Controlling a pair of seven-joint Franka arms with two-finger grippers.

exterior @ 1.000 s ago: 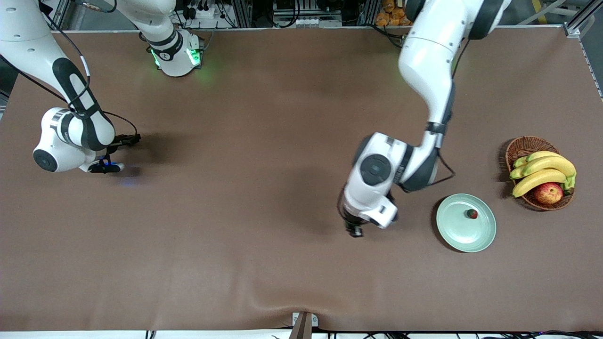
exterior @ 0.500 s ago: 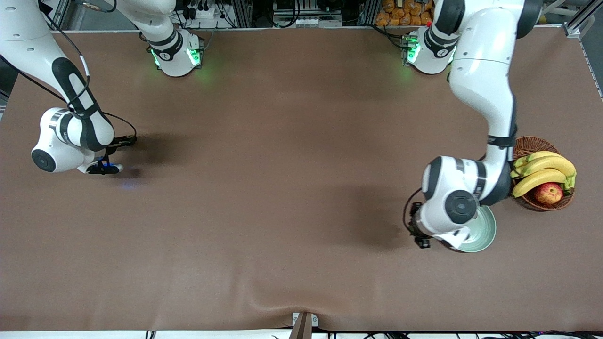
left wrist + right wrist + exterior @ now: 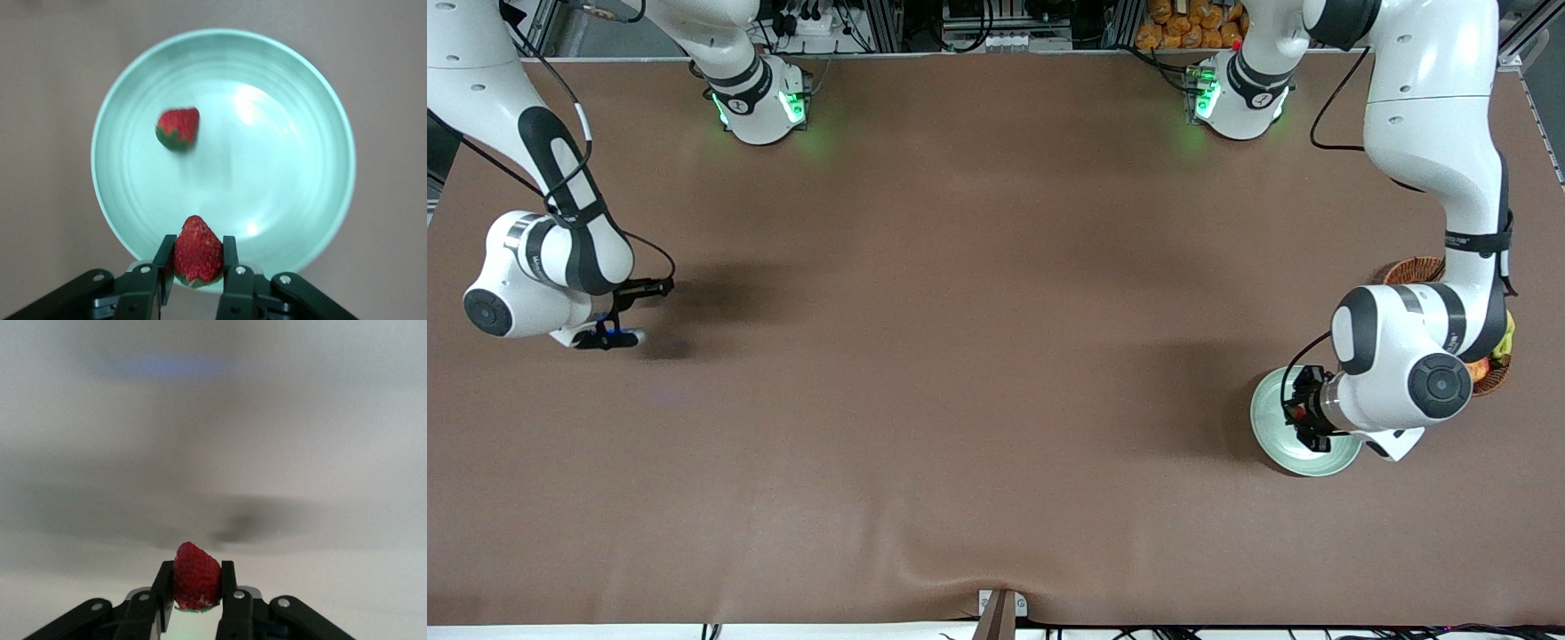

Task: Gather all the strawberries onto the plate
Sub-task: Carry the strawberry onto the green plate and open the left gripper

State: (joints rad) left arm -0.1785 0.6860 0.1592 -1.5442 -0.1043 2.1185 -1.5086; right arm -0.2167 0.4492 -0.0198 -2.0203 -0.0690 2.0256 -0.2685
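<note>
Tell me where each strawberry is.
One strawberry lies on the plate; another is pinched in the left claw over it. The third is in the right claw at the right arm's end.

The brown worktop (image 3: 960, 356) carries the mint-green plate (image 3: 1267, 427) beneath the left end effector (image 3: 1303, 413), with a wicker basket (image 3: 1414, 269) nearby.

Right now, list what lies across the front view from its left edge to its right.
right gripper holding a strawberry → left gripper holding a strawberry over the plate → wicker basket
</note>
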